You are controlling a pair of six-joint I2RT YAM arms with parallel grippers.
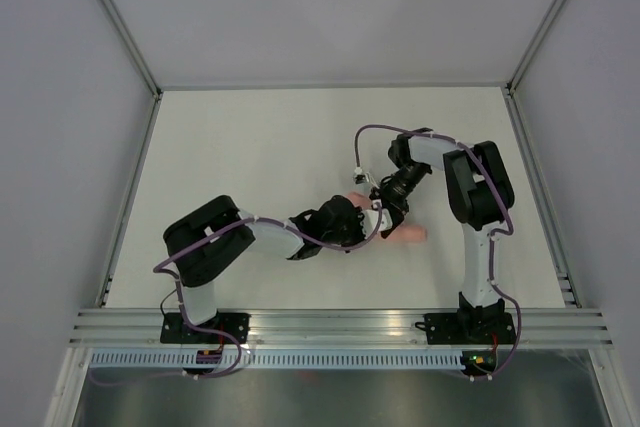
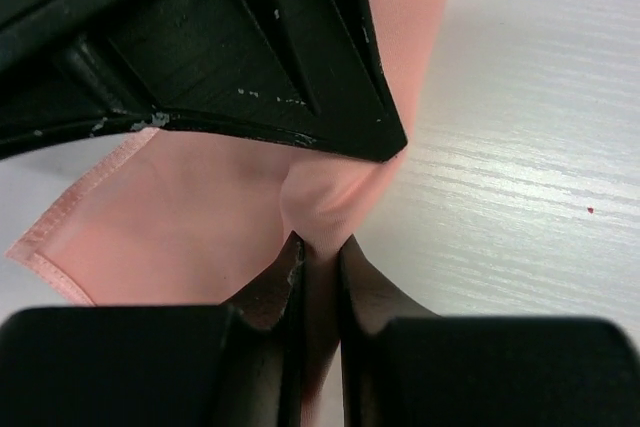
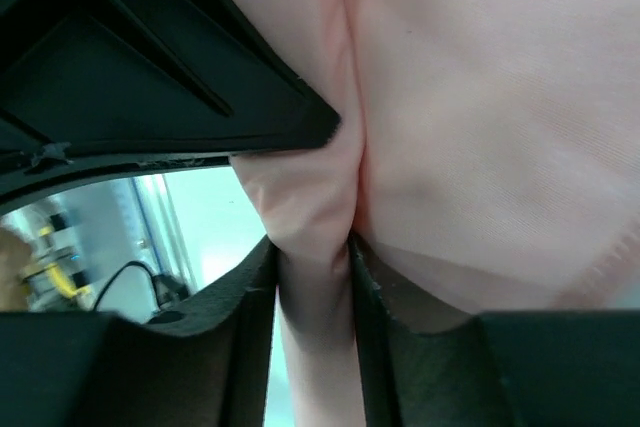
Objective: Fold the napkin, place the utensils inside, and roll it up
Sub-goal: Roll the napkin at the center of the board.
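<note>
The pale pink napkin (image 1: 408, 234) lies bunched in the middle of the table, mostly hidden under both grippers. My left gripper (image 2: 320, 245) is shut on a narrow fold of the napkin (image 2: 200, 237), with the cloth pinched between its jaws. My right gripper (image 3: 312, 242) is opening around a thicker fold of the napkin (image 3: 480, 127), and the cloth fills the gap. From above, the left gripper (image 1: 357, 223) and the right gripper (image 1: 386, 209) sit close together. The utensils are out of view.
The white table (image 1: 250, 157) is ringed by grey walls and a metal rail (image 1: 340, 325) at the near edge. A purple cable (image 1: 375, 128) loops above the right wrist. The other arm's black gripper body (image 2: 220, 57) crowds the top of each wrist view.
</note>
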